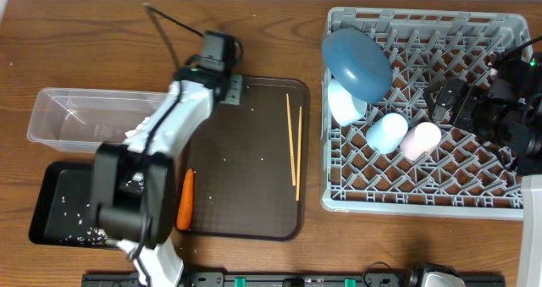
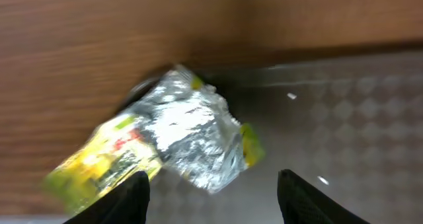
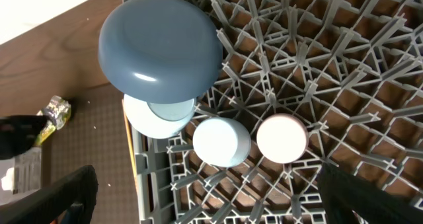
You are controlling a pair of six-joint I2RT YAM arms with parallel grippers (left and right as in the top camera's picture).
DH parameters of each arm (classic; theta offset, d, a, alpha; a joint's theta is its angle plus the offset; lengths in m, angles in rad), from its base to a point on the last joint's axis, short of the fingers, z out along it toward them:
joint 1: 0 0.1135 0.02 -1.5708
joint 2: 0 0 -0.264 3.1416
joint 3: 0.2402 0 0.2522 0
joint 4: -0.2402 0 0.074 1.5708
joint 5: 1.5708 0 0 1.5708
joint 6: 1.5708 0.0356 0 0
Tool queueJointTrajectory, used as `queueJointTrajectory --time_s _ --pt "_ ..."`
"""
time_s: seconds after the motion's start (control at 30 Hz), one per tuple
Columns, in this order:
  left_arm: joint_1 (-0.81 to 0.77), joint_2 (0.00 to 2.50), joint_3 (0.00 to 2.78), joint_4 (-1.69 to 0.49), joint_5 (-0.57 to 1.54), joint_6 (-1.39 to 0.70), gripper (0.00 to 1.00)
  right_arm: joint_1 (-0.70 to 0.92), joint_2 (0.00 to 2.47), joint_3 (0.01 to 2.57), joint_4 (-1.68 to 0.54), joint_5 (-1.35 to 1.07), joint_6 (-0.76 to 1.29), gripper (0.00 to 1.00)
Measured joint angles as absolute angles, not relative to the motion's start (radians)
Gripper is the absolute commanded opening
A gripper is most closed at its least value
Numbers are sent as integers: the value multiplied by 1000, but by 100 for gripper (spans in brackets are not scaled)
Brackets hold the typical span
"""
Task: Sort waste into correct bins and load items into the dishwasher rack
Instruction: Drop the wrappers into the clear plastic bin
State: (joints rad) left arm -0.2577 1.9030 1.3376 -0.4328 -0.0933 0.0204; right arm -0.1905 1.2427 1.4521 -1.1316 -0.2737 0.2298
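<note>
At the brown tray (image 2: pixel 344 105) corner: left gripper (image 2: pixel 213 192) part open over snack wrapper (image 2: pixel 188 135); right gripper (image 3: pixel 208 187) spread wide above dishwasher rack (image 3: pixel 344 85).

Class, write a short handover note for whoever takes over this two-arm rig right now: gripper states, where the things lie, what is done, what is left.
Left gripper: part open, over the snack wrapper at the far-left corner of the brown serving tray; not gripped.
Right gripper: open, empty, above the dishwasher rack.
Done: blue bowl, white bowl, light-blue cup and pink cup are in the rack; rice grains lie in the black tray, next to the clear tub.
Left: wrapper, carrot, chopsticks, all on the serving tray.
Tissue and food lump: cannot tell where.
</note>
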Motion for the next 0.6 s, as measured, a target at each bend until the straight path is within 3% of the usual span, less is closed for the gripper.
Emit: queueJointTrajectory --time_s 0.1,0.17,0.2,0.23,0.27,0.33,0.6 --pt "-265 1961 1337 -407 -110 59 62 -191 1243 1452 -1132 -274 230 99" --pt "-265 1987 1337 -381 -117 75 56 -191 1243 1452 -1132 -274 230 99" --pt "-265 1996 1337 -364 -121 79 48 -191 1243 1452 -1132 -274 230 99" --pt "-265 2003 1337 -351 -124 81 29 -191 1243 1452 -1132 -274 230 99" --pt "-265 2009 1337 -340 -128 85 19 -191 1243 1452 -1132 -274 230 99" --pt "-265 2014 1337 -337 -132 94 6 -191 1243 1452 -1135 -274 230 99" --pt "-286 1945 1336 -496 -134 99 6 -191 1243 1452 -1140 -274 230 99"
